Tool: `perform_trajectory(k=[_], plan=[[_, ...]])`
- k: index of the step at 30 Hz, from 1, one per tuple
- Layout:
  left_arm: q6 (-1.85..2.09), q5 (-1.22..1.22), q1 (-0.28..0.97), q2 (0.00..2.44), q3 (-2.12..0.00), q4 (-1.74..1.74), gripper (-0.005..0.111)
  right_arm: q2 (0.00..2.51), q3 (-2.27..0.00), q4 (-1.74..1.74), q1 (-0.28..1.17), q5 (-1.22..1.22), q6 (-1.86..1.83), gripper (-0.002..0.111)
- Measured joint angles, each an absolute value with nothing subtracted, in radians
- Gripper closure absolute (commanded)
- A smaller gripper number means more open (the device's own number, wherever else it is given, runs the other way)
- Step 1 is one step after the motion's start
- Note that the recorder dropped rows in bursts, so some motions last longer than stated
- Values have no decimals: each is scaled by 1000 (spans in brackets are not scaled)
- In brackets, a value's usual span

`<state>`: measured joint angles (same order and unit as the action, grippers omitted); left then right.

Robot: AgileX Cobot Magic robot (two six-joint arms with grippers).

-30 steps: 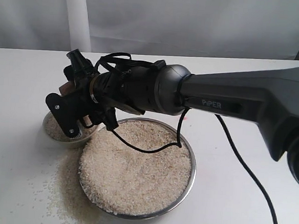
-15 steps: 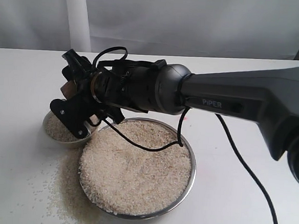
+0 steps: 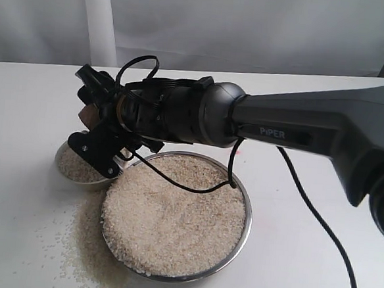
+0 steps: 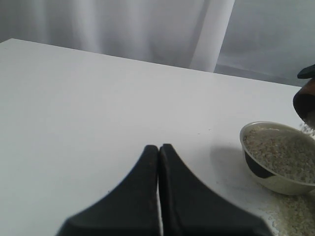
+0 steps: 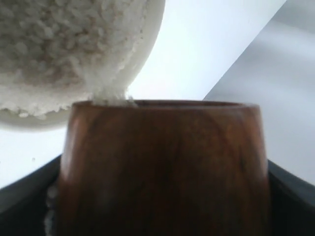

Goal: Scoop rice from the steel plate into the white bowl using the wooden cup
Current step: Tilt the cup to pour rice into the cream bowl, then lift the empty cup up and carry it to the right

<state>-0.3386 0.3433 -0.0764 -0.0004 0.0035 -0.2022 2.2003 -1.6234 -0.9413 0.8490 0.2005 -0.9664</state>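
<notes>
The wide steel plate [image 3: 247, 217] lies at the centre, heaped with rice [image 3: 174, 215]. The white bowl [image 3: 68, 169] stands left of it, partly filled with grains. My right gripper [image 3: 95, 121] reaches across above the bowl, shut on the wooden cup [image 3: 84, 114], which is tipped over it. In the right wrist view the cup [image 5: 162, 167] fills the frame and rice [image 5: 109, 93] runs from its lip into the bowl [image 5: 150, 34]. My left gripper [image 4: 159, 147] is shut and empty over bare table, with the bowl [image 4: 256, 169] and the cup's edge [image 4: 306, 102] off to one side.
Spilled rice [image 3: 86, 242] is scattered on the white table left of and in front of the plate. A black cable [image 3: 318, 219] trails from the right arm across the table. A white curtain [image 3: 253, 23] hangs behind the table.
The right wrist has rolled further, tipping the cup more over the bowl. Its lower finger has swung a little to the right, and the rice level in the bowl has risen.
</notes>
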Motion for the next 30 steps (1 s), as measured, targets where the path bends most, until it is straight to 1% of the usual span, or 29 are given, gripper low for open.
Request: perform_trajectory(k=[11, 16, 24, 30], plan=[[-339, 343, -76, 0, 4, -202, 107, 2200, -1623, -1083, 881, 201, -966, 108], [-339, 343, -76, 0, 4, -202, 107, 2200, -1623, -1111, 885, 242, -958, 108], [-339, 343, -76, 0, 4, -202, 107, 2171, -1623, -934, 887, 258, -662, 108], [-339, 343, -76, 0, 4, -202, 107, 2069, -1623, -759, 887, 219, -305, 108]])
